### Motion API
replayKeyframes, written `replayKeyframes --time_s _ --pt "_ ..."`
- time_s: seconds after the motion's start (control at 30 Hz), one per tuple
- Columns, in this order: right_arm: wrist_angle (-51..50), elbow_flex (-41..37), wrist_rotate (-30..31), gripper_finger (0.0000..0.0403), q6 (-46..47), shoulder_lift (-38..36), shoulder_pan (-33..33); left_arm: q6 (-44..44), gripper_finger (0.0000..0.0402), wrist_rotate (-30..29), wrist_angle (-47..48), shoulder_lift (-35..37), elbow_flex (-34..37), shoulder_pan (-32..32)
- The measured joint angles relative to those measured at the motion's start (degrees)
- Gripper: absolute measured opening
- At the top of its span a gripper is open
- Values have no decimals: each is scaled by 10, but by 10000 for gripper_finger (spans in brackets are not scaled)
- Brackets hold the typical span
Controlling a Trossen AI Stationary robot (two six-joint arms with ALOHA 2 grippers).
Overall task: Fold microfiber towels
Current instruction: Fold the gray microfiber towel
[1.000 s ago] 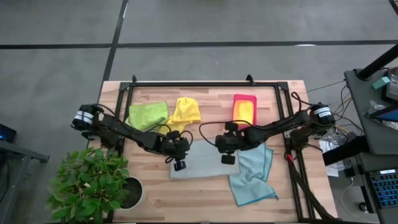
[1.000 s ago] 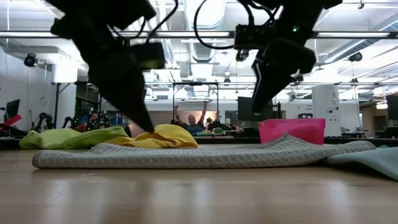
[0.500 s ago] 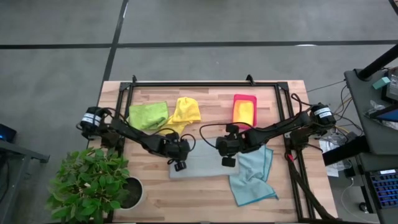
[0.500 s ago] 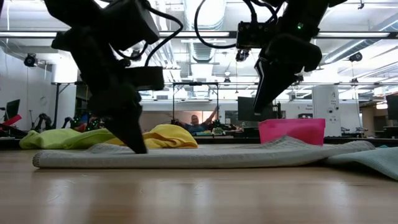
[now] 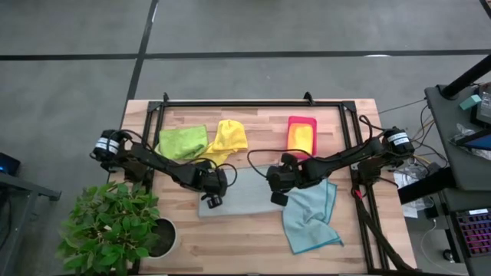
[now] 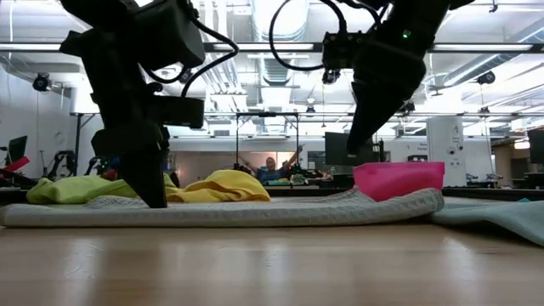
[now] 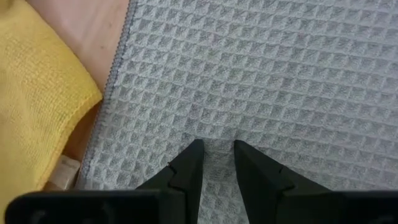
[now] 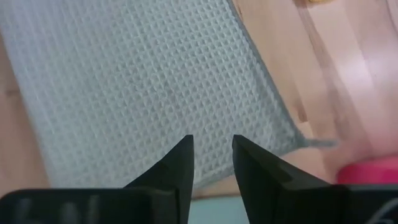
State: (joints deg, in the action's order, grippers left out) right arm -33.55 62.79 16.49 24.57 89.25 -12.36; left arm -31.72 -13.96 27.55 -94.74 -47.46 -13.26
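A grey waffle-weave towel point(image 5: 242, 195) lies flat on the table's middle. My left gripper point(image 5: 209, 201) stands on its left end, pointing steeply down, fingers a narrow gap apart point(image 7: 217, 149). My right gripper point(image 5: 278, 198) hovers above the towel's right end point(image 8: 124, 93), clear of it in the low view point(image 6: 355, 151), open by a narrow gap with nothing between the fingers. A lime green towel point(image 5: 182, 142) and a yellow towel point(image 5: 229, 138) lie bunched at the far left. A light blue towel point(image 5: 311, 218) lies rumpled at the near right. My left gripper sets both fingertips point(image 7: 194, 155) down on the grey towel's top face near its left end point(image 7: 217, 132), coming from above and pointing steeply down. The cloth puckers slightly between the tips. The towel stays flat on the table point(image 6: 157, 202).
A pink-red tray point(image 5: 302, 134) with something yellow in it stands at the far right. A potted plant point(image 5: 115, 222) sits on the table's near left corner. A black frame rail point(image 5: 253, 103) runs along the far edge. Bare wood lies in front of the grey towel.
My left gripper has come down onto the grey towel, tipped more steeply, and gone toward the table's left edge. The whole towel has slid left with it, drawing away from the light blue towel. My right gripper has rolled a little in place.
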Motion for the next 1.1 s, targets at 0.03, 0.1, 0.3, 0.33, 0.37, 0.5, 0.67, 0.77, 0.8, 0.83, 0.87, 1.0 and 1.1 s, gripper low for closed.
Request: replayKeyframes --time_s 0.03,0.1,0.3,0.33,0.37,0.5,0.67,0.77,0.8,0.83,0.87,1.0,1.1 --pt "0 -1 -3 105 17 0 0 -7 80 1 9 4 0 0" --pt "0 -3 -10 109 49 0 0 -14 80 4 33 14 2 0" --pt "24 -28 -18 138 128 2 0 -39 80 10 96 34 3 -3" --pt "43 -35 -17 145 139 3 0 -39 80 10 100 35 4 -3" --pt "62 -44 -16 150 152 3 0 -39 80 10 99 36 4 -3" --pt "146 -83 -17 165 191 3 13 -39 80 9 95 36 4 -3" --pt "184 -105 -15 177 227 8 38 -39 80 5 92 36 3 -3" --pt "185 -109 -19 189 254 16 45 -39 80 4 91 36 3 -3" --pt "188 -109 -19 192 254 17 45 -39 79 4 90 36 3 -3" --pt "189 -110 -19 195 254 18 45 -39 80 4 90 36 3 -3" --pt "189 -111 -19 197 254 18 45 -39 80 4 90 36 3 -3" --pt "194 -114 -19 199 254 22 45 -39 80 4 89 36 4 -3" --pt "215 -115 -19 199 254 37 45 -39 80 3 89 36 5 -3"
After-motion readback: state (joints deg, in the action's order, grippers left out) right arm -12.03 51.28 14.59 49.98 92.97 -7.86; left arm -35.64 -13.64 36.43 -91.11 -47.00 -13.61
